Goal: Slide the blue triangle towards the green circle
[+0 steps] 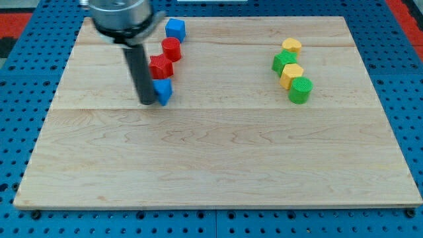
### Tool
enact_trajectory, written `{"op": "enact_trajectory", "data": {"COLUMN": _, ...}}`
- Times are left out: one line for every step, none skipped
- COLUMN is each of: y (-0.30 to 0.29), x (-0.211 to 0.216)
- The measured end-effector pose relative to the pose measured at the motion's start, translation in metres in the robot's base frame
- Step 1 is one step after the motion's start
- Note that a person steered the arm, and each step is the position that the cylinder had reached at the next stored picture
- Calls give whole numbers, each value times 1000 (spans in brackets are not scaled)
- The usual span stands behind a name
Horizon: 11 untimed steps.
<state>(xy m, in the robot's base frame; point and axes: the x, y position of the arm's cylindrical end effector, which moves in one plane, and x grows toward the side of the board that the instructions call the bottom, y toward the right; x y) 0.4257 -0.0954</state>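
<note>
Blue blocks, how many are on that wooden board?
2. One blue cube sits near the view's top edge, above the red blocks. The blue triangle lies lower, touching my tip on its right. The rod could hide a little behind it.

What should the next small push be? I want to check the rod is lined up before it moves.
Probably a steady push toward the view's right. My tip sits against the view's left side of the blue triangle, and the green circle lies far to the view's right at about the same height, so the line looks right.
</note>
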Motion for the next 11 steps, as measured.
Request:
{"op": "enact_trajectory", "data": {"y": 2, "x": -6}}
{"op": "enact_trajectory", "data": {"y": -6, "x": -18}}
{"op": "enact_trajectory", "data": {"y": -3, "x": -30}}
{"op": "enact_trajectory", "data": {"y": 15, "x": -33}}
{"op": "enact_trajectory", "data": {"y": 17, "x": -49}}
{"op": "enact_trajectory", "data": {"y": 19, "x": -66}}
{"op": "enact_trajectory", "data": {"y": 34, "x": -75}}
{"op": "enact_trajectory", "data": {"y": 51, "x": -73}}
{"op": "enact_trajectory", "data": {"y": 68, "x": -57}}
{"op": "enact_trajectory", "data": {"y": 93, "x": -53}}
{"op": "enact_trajectory", "data": {"y": 124, "x": -46}}
